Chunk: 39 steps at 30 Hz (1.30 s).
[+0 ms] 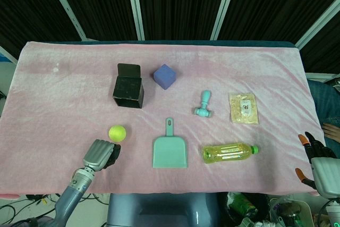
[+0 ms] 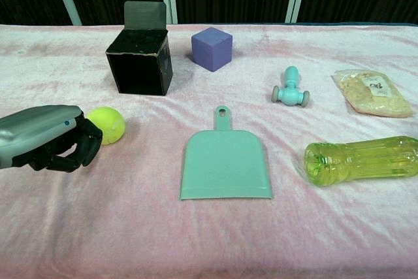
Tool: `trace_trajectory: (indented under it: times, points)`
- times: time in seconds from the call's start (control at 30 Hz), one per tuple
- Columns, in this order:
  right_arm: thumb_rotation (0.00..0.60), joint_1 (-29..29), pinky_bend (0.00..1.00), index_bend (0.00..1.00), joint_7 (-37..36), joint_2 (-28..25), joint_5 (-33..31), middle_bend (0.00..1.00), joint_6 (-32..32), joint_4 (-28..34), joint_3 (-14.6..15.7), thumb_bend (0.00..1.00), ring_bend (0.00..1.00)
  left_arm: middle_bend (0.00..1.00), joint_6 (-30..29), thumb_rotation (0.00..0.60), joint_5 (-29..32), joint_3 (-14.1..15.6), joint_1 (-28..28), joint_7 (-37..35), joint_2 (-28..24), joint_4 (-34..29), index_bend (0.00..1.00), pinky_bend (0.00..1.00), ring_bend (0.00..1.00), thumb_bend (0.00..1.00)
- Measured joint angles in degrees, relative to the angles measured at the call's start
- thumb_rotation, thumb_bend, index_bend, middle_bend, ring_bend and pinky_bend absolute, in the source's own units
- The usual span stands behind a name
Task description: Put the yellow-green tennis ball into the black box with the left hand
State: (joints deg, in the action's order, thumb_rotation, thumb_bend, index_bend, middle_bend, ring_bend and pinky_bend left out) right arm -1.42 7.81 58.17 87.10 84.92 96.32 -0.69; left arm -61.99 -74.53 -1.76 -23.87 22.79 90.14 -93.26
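Observation:
The yellow-green tennis ball [image 1: 117,132] [image 2: 111,124] lies on the pink cloth, in front of the black box [image 1: 128,92] [image 2: 139,63], which stands with its lid flap raised behind. My left hand [image 1: 101,154] [image 2: 52,142] hovers just to the near left of the ball, its dark fingers bent downward and nothing in them. In the chest view it covers the ball's left edge. My right hand [image 1: 314,157] stays off the table's near right corner, fingers spread and empty.
A teal dustpan [image 1: 170,152] [image 2: 225,163] lies right of the ball. A purple cube [image 1: 165,76] [image 2: 212,48] sits beside the box. Further right are a teal roller [image 1: 203,105] [image 2: 290,88], a snack bag [image 1: 244,108] [image 2: 372,93] and a lying bottle [image 1: 229,152] [image 2: 362,160].

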Motion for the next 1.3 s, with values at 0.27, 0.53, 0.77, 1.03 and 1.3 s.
trace_trajectory:
  times: [0.27,0.53,0.77,1.03,1.3]
  points:
    - [0.6,0.1,0.25,0.08,0.07,0.03,-0.27,0.04,0.05,0.04,-0.12,0.21,0.15,0.91,0.71,0.6,0.69,-0.38,-0.74,-0.8,1.65,2.91,0.82,1.0,0.92,0.82]
    - [0.6,0.14,0.25,0.07,0.0,0.07,-0.76,0.04,-0.03,0.09,-0.34,0.21,0.15,0.91,1.92,0.6,2.86,-0.98,-1.36,-1.6,3.33,6.58,0.82,1.0,0.92,0.82]
    - [0.6,0.08,0.25,0.08,0.13,0.08,-0.95,0.04,-0.24,0.14,-0.42,0.21,0.15,0.91,4.36,0.6,4.74,-1.78,-2.6,-2.61,4.84,10.31,0.82,1.0,0.92,0.81]
    - [0.6,0.08,0.25,0.07,0.1,0.06,-1.27,0.04,-0.43,0.15,-0.5,0.21,0.15,0.91,6.76,0.6,5.12,-3.28,-4.71,-5.95,6.88,15.65,0.82,1.0,0.92,0.81]
    - [0.6,0.06,0.25,0.07,0.32,0.12,-1.25,0.04,-0.59,0.22,-0.44,0.21,0.15,0.91,8.72,0.6,4.85,-5.73,-7.8,-8.64,8.67,20.69,0.82,1.0,0.92,0.81]
